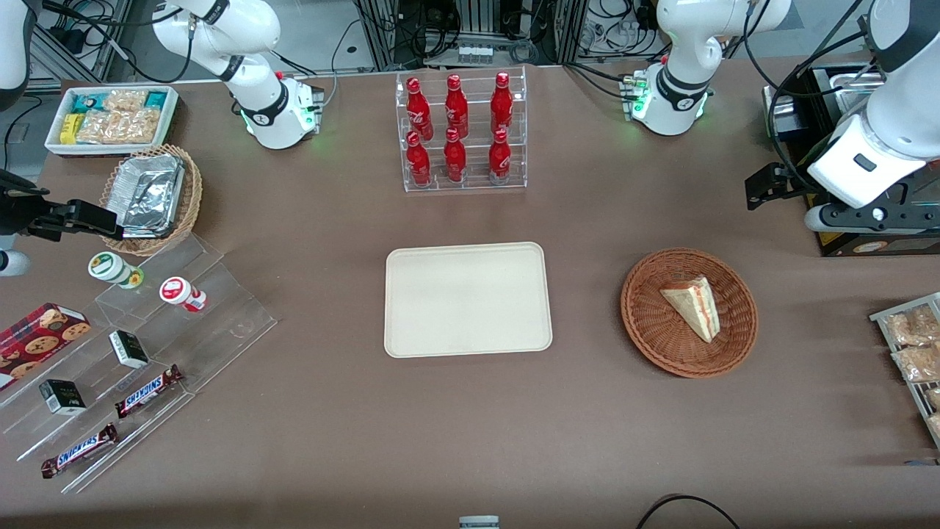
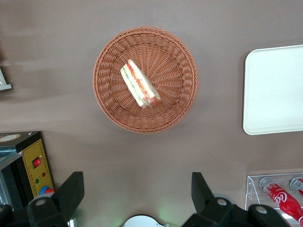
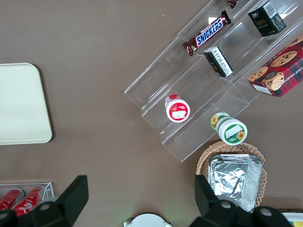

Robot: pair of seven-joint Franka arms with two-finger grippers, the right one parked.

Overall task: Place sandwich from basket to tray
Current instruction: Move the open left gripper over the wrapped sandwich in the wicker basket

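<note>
Sandwich (image 2: 138, 84) lies in basket (image 2: 145, 79), well apart from tray (image 1: 468, 300). Pincer (image 2: 137, 194) wide open, high above tabletop beside basket; sandwich's long axis runs diagonal to the finger gap.

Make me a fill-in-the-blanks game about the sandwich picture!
1. The sandwich lies in the round woven ____.
2. The tool hangs above the table with its fingers ____, holding nothing.
3. The flat cream tray has ____ on it.
4. The clear rack holds ____ red bottles.

Missing words: basket; open; nothing; six
</note>
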